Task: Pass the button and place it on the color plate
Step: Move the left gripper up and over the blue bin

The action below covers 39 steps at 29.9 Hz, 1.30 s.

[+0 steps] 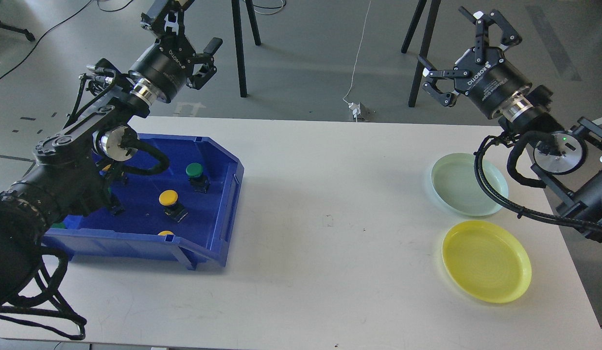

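A blue bin (229,195) on the table's left holds several push buttons. A green-capped button (194,170) and a yellow-capped button (168,198) stand in plain sight. Another yellow cap (165,233) peeks over the bin's front wall, and my left arm hides others. On the right lie a pale green plate (456,187) and, nearer to me, a yellow plate (486,261), both empty. My left gripper (189,31) is raised above the bin's far side, open and holding nothing. High behind the plates, my right gripper (446,39) is open and empty too.
The white table (330,233) stretches bare between bin and plates. Beyond its far edge are black stand legs (240,48), a white cable and a plug block (355,111) on the grey floor. The table's right edge runs close to the plates.
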Motion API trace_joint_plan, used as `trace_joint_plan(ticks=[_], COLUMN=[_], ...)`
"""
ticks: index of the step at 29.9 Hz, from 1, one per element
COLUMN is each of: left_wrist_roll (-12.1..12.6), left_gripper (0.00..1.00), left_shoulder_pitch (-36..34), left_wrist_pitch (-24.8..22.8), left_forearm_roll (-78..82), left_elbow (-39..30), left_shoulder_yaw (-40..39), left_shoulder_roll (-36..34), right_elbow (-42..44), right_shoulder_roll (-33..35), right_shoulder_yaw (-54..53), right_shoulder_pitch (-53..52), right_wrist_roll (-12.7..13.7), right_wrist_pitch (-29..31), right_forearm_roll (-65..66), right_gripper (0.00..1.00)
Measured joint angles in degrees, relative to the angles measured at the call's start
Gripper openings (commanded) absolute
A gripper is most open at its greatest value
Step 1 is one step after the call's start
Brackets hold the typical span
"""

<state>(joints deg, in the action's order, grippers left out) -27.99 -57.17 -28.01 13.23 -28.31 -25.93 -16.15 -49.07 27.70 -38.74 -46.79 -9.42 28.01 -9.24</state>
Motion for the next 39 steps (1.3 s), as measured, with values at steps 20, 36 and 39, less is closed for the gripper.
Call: trace_joint_plan(ticks=[20, 36, 39], left_wrist_roll=[-0.02, -0.01, -0.01], left_gripper=[1.0, 1.0, 1.0], left_shoulder_pitch=[6.03, -4.47, -7.28], left_wrist_pitch=[0.02, 0.01, 0.02], left_forearm_roll=[-0.34, 36.95, 49.99], left_elbow=[-13.97, -42.79, -44.44], left_shoulder_yaw=[-18.57, 8.22, 11.61], left_shoulder_roll=[-0.22, -33.2, -37.42], right_elbow=[0.22, 0.09, 0.13], right_shoulder_roll=[-0.13, 0.81, 0.85], right_shoulder_yaw=[-3.5, -3.88, -3.89], right_shoulder_pitch=[3.95, 6.07, 6.55], right_wrist_roll=[0.02, 0.03, 0.03], right_wrist_pitch=[-0.01, -0.01, -0.01], right_forearm_roll=[-0.01, -0.08, -0.08], right_gripper=[0.99, 0.99, 0.99])
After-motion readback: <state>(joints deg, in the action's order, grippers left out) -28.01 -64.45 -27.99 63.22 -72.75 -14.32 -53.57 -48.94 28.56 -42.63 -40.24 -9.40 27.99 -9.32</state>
